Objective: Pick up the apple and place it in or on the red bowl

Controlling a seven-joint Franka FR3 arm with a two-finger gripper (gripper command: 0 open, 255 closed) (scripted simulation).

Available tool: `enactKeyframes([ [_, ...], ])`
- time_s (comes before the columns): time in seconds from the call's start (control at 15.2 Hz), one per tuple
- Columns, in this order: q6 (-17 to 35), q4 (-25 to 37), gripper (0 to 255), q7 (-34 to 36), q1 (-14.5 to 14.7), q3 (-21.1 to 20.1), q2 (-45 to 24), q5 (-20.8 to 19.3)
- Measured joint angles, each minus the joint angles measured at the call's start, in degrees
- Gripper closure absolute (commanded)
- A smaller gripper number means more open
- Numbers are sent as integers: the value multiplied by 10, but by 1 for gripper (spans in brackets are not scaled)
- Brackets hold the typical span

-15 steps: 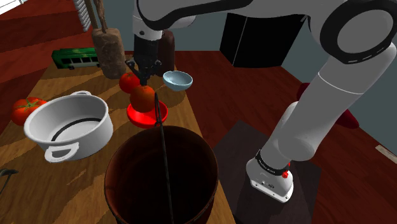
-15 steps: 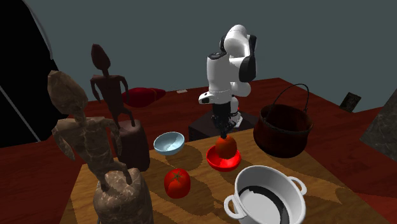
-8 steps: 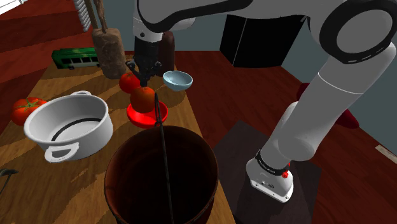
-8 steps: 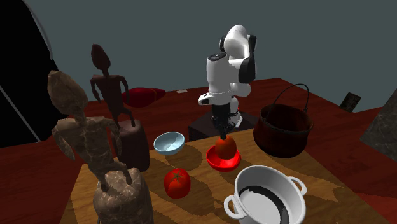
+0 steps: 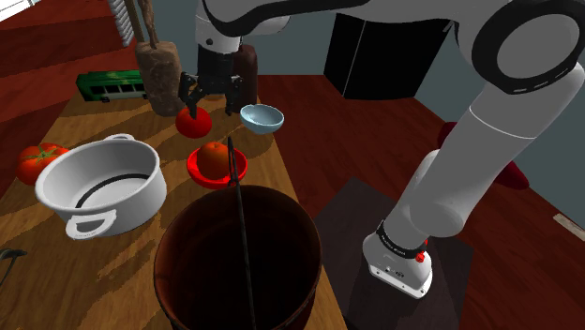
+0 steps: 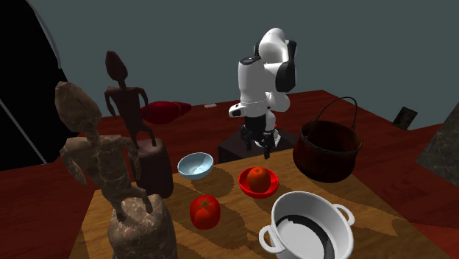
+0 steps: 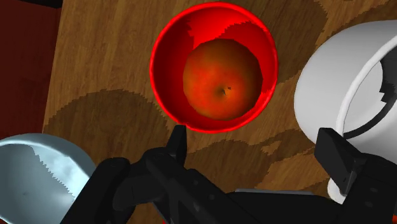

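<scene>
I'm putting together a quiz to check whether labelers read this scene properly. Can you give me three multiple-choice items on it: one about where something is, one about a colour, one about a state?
1. Where is the apple?
A. in a white pot
B. inside the red bowl
C. on the bare table

2. What colour is the other bowl, near the red one?
A. light blue
B. green
C. yellow

3. How is the gripper?
A. shut on the apple
B. shut on a pot handle
C. open, raised above the table, holding nothing

Answers:
1 B: the wrist view shows the apple ringed by the red rim.
2 A: the shoulder view shows it pale blue.
3 C: in the wrist view the fingers stand apart and clasp nothing.
</scene>
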State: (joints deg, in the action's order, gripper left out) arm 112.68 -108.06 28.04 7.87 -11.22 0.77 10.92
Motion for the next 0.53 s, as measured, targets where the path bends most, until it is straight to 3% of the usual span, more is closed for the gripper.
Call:
enactKeyframes([
  [0.2, -38, 29, 0, 0, -3, 3, 9, 0],
  [0.53, -46, 33, 0, 0, -4, 4, 12, 0],
])
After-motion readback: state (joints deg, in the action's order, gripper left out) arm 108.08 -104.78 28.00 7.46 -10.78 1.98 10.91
